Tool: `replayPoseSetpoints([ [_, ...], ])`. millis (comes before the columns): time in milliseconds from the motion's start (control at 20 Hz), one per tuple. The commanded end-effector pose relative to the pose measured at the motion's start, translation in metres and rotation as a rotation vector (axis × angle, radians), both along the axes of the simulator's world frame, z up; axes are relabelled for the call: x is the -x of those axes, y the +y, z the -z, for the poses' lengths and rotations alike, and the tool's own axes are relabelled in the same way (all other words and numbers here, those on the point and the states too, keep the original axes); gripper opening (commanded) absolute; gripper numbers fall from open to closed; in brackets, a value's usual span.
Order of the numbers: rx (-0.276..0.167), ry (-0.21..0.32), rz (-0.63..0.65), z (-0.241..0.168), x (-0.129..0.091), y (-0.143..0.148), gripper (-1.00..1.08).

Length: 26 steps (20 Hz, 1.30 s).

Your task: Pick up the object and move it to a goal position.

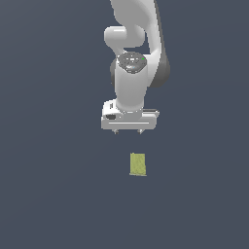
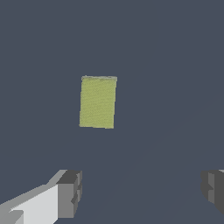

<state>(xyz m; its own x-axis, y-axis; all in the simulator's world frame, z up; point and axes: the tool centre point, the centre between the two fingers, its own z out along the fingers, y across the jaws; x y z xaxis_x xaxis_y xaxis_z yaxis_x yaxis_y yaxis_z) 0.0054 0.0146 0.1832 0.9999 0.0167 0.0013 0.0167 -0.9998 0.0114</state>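
Observation:
The object (image 1: 138, 164) is a small yellow-green rectangular block with a mottled face, lying on the dark grey floor. My white gripper (image 1: 128, 132) hangs above the floor, farther back than the block in the exterior view and apart from it. Only the short tips of its fingers show below the hand there. In the wrist view the object (image 2: 98, 102) lies ahead of the gripper (image 2: 142, 192), whose two grey fingertips (image 2: 70, 193) stand wide apart with nothing between them. The gripper is open.
The white arm (image 1: 136, 44) rises behind the gripper toward the exterior view's top. A flat dark grey floor (image 1: 48, 194) surrounds the block on every side, with no other object in view.

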Motion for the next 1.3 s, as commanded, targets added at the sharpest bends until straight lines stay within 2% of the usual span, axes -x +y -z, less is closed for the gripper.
replayPoseSetpoints([
  [0, 0.0, 0.0, 0.002, 0.001, -0.001, 0.0, 1.0],
  [450, -0.003, 0.0, 0.009, 0.026, -0.02, 0.01, 1.0],
  [900, -0.008, 0.001, 0.025, 0.081, -0.051, 0.032, 1.0],
  [1250, -0.011, 0.001, 0.034, 0.112, -0.064, 0.045, 1.0],
])
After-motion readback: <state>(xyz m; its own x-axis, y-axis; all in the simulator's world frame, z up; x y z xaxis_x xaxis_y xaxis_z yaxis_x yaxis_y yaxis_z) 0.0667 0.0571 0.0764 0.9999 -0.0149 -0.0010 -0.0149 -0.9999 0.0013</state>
